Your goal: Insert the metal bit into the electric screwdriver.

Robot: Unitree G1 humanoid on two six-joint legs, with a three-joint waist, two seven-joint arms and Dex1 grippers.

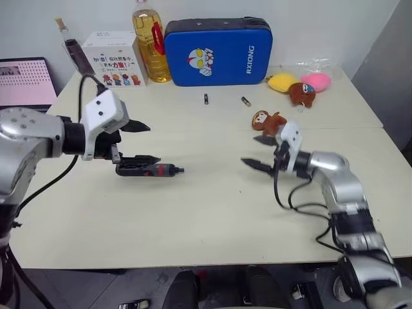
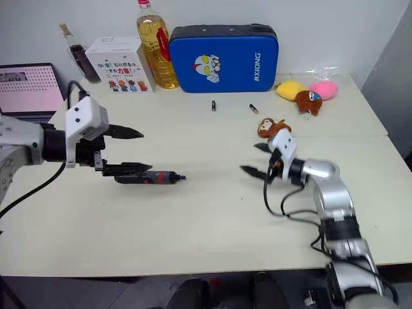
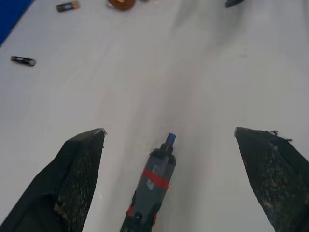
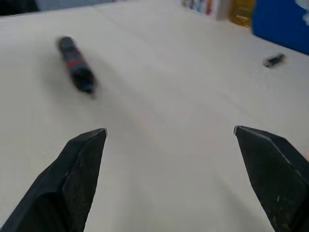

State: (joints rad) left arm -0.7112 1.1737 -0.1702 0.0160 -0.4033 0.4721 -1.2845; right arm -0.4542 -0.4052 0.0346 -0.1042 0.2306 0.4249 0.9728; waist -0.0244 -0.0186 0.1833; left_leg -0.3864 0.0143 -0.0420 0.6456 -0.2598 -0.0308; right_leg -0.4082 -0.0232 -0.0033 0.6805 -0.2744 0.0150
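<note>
Landmark: the electric screwdriver (image 1: 149, 170), a slim black tool with a red band, lies flat on the pale bench (image 1: 212, 212), its narrow dark tip pointing toward the right arm's side.

Left gripper (image 1: 140, 143): it hovers at the screwdriver's rear end, jaws spread wide and holding nothing. One finger sits well above the tool's body and the other is higher. In the left wrist view the screwdriver (image 3: 153, 191) lies between the two fingers, so the gripper looks lined up to close around the tool.

Right gripper (image 1: 257, 153): it is well apart from the screwdriver's tip, facing it across bare bench. Its jaws are also released and empty.

Metal bit: I cannot find a long thin silver rod anywhere. If it lies on the bench, it is too fine to make out.

Small dark cylinders (image 1: 206, 98): two short stubby pieces lie beyond the screwdriver, toward the far edge. They are untouched.

Far side, behind the screwdriver: a blue zip case (image 1: 217, 50), an oil bottle (image 1: 150, 42) and a white box (image 1: 116, 59) stand in a row. A few soft toys (image 1: 268, 121) lie near the right gripper.

Judgement: nothing is grasped yet. The task seems to be at its start, with the left arm likely to steady the tool while the right arm fetches the bit.
</note>
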